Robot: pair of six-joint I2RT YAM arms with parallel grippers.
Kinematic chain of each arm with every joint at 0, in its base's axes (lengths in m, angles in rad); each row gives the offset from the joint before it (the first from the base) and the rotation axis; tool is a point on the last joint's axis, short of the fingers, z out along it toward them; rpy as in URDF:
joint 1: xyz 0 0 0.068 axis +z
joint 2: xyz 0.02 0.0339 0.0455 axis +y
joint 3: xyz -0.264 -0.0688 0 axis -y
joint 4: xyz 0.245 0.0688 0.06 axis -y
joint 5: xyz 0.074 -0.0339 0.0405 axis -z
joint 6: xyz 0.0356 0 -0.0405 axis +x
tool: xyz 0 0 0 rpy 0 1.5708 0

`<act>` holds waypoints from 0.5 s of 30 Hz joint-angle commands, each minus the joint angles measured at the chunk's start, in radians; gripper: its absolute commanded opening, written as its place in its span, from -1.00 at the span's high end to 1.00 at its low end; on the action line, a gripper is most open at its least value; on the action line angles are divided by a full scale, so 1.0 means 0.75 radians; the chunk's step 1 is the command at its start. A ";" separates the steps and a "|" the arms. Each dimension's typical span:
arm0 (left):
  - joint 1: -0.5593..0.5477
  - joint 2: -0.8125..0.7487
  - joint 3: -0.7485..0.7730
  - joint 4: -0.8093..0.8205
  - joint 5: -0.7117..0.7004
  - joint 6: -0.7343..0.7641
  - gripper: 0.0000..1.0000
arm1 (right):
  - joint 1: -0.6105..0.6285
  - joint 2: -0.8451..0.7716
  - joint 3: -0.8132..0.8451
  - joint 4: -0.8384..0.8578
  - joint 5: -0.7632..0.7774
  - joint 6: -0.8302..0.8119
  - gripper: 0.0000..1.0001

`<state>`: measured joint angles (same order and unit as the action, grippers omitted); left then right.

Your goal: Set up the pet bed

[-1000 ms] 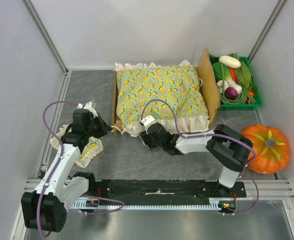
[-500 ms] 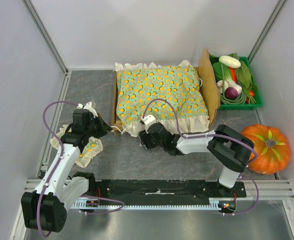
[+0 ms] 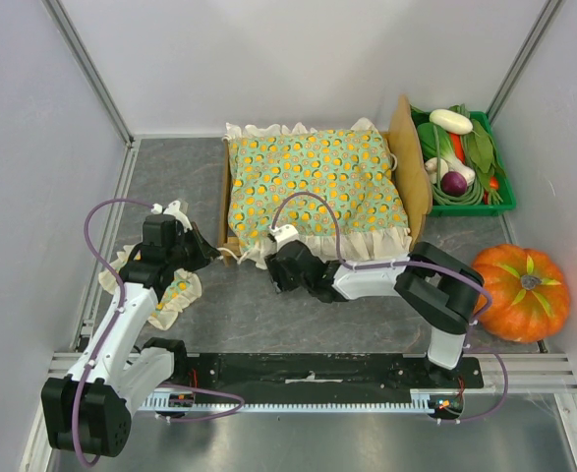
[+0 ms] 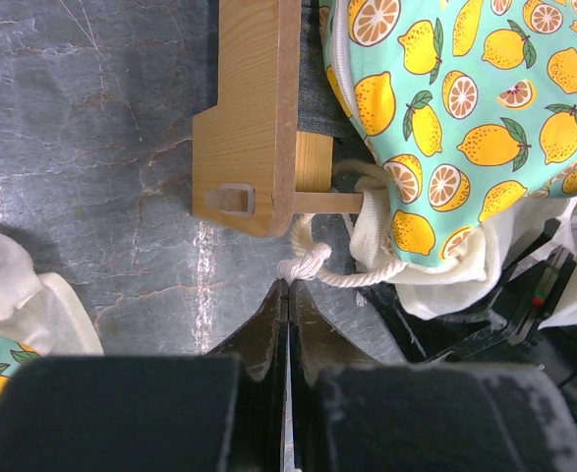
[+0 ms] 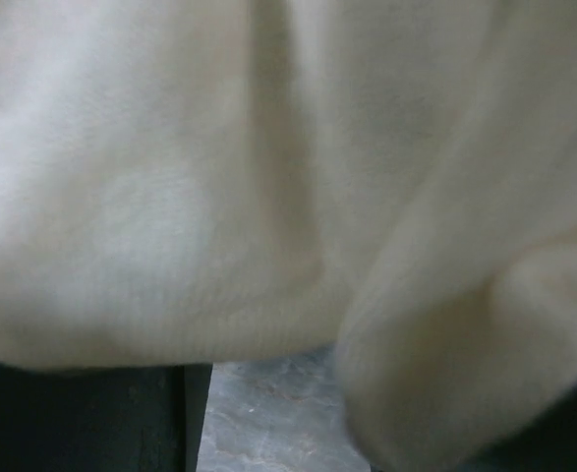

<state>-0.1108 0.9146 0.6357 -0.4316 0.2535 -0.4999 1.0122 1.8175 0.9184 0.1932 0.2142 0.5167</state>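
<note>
Leftward along the near frill [image 3: 367, 246] went the right gripper [image 3: 274, 267], a short slide towards the bed's near-left corner, while the left arm had not stirred. That looked like tidying of the overhang, since the cushion [image 3: 313, 177] already lay in the pet bed [image 3: 411, 172], which sat mid-table against the back wall. The small pillow [image 3: 175, 295] lay outside on the table [image 3: 239, 315]. The right fingers stood well apart under limp cream cloth, with nothing visibly clamped. The left gripper [image 4: 288, 287] was pressed shut, its tips just below the knot [image 4: 305, 265] of a twisted white cord. The frame was smooth pale wood with a slotted joint, the cushion plump citrus-print cotton, and the tabletop marbled grey.
</note>
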 commanded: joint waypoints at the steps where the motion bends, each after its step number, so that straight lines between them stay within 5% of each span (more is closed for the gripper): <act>1: 0.003 -0.023 0.009 0.038 0.010 -0.010 0.97 | 0.064 0.059 0.074 -0.128 0.133 -0.014 -0.17; 11: 0.005 -0.031 0.018 0.025 -0.003 -0.006 0.97 | 0.186 0.117 0.080 -0.331 0.301 -0.018 0.20; 13: 0.003 -0.035 0.015 0.023 -0.001 -0.008 0.97 | 0.201 0.135 0.084 -0.339 0.291 -0.018 0.37; 15: 0.005 -0.035 0.009 0.031 0.002 -0.010 0.96 | 0.207 0.168 0.097 -0.356 0.277 -0.012 0.73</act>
<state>-0.1108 0.9092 0.6357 -0.4320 0.2527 -0.4999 1.1503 1.8668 0.9916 0.0822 0.4282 0.5014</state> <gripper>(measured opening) 0.022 0.223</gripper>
